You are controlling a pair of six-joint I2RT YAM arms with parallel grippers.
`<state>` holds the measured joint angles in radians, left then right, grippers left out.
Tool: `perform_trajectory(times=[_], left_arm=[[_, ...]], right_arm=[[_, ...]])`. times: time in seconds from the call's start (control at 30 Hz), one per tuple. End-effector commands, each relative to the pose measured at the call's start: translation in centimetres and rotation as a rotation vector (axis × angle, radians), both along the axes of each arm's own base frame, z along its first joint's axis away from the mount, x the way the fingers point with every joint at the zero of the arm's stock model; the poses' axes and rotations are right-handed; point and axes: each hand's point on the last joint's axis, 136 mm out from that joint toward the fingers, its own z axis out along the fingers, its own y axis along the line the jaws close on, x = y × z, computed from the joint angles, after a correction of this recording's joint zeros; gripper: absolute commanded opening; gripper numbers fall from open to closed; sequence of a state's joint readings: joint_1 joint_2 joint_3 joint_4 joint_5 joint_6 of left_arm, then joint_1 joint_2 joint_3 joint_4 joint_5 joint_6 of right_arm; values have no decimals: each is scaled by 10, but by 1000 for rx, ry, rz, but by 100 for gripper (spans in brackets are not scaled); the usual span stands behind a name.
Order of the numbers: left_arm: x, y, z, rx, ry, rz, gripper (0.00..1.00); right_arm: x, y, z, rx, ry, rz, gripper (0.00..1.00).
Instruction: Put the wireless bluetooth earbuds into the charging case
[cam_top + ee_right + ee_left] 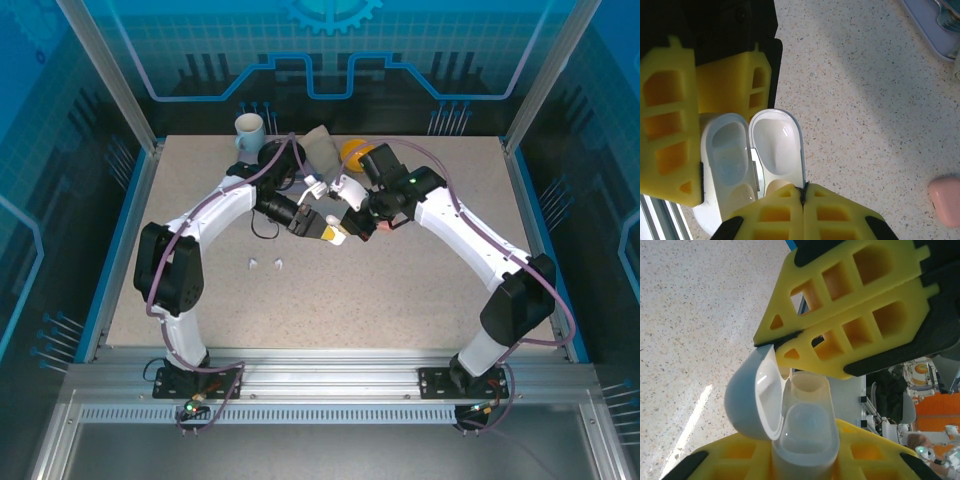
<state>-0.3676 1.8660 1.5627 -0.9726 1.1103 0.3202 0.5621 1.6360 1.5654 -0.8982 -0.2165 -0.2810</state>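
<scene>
The top camera looked down from behind; both wrist cameras closely shared the open white plastic case (805, 437).

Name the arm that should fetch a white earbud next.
Right, probably. The left claw grips the case and must steady it. The right claw merely pinches the open lid, so it can let go and reach the white earbud.

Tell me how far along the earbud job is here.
Done: the white case is open, both sockets empty. In hand: left gripper holds its body, right gripper pinches the lid. Left: two white earbuds lie on the table; the pink case looks shut.
</scene>
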Motion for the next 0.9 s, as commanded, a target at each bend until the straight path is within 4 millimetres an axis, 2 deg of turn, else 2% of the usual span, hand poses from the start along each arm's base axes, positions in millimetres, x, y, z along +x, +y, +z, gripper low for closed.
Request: perform_trajectory(times=[0.0, 0.17, 0.2, 0.37, 0.47, 0.63, 0.87], left_arm=[[-2, -4, 3, -32, 15, -21, 23], [-1, -5, 3, -34, 7, -14, 15], [-1, -5, 3, -36, 4, -11, 16], [-1, -5, 5, -35, -5, -7, 33], [1, -5, 5, -34, -4, -4, 38], [1, -6, 7, -36, -8, -5, 37], [2, -6, 8, -42, -11, -5, 27]], right_arm=[[4, 6, 14, 35, -19, 0, 0], [3, 7, 16, 45, -26, -6, 0], [4, 7, 17, 45, -29, -7, 0], [4, 8, 25, 61, -44, -7, 0], [4, 8, 26, 60, -41, -4, 0], [3, 8, 26, 61, -42, -5, 0], [2, 8, 24, 58, -35, -1, 0]])
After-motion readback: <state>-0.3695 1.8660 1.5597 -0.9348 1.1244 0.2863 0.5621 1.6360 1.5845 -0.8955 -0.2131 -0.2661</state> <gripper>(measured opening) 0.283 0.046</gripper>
